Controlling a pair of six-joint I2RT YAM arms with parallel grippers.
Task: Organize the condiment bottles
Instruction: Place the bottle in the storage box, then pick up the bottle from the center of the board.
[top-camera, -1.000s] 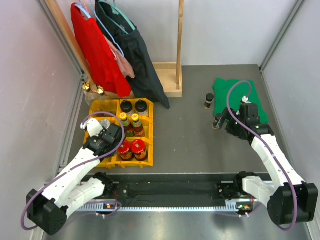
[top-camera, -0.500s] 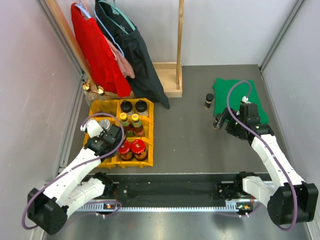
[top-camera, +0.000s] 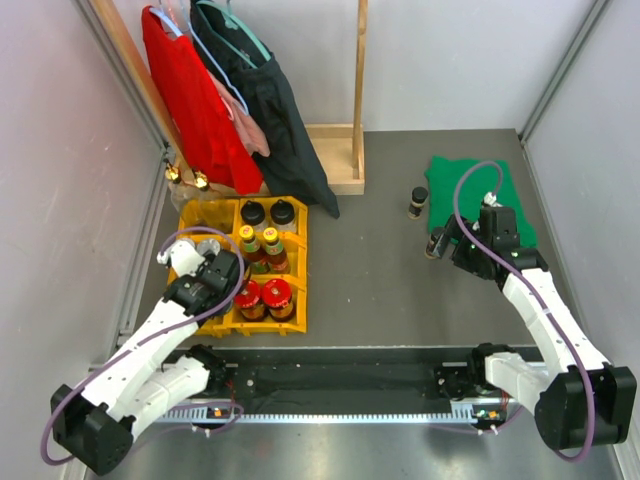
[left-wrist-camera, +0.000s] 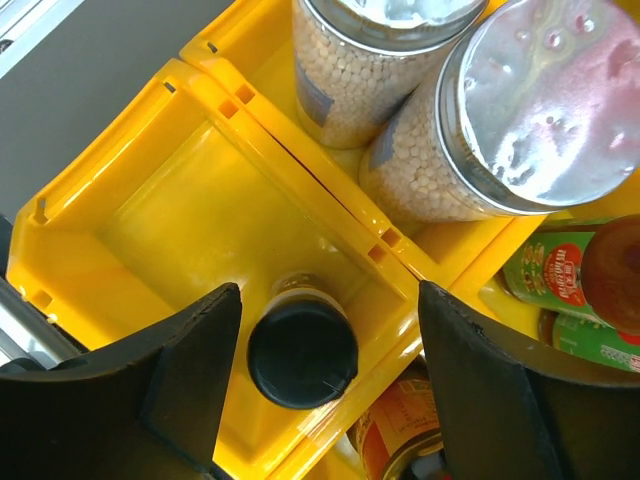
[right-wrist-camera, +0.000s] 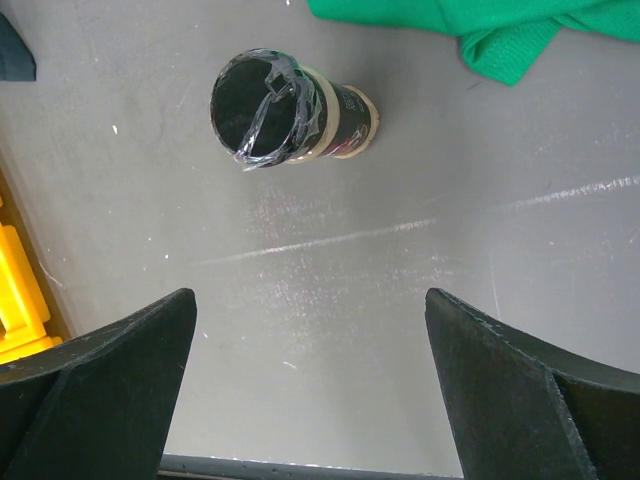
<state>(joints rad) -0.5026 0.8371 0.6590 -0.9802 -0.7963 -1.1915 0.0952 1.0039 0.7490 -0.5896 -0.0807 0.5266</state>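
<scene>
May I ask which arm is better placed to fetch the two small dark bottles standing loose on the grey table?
Right. The open right claw hovers beside those black-capped bottles near the green cloth; the left claw is across the table over the yellow plastic tray, straddling a black-capped jar.

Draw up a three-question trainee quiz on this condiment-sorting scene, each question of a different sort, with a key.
1. True or false: the left hand is clamped shut on the black-capped jar in the yellow tray.
2. How many loose bottles stand on the table by the green cloth? A) one B) two C) four
3. Fill the gap: the right hand is ____, with nothing between its fingers.
Key: 1 false, its fingers stand clear on either side of the jar; 2 B; 3 open.
</scene>
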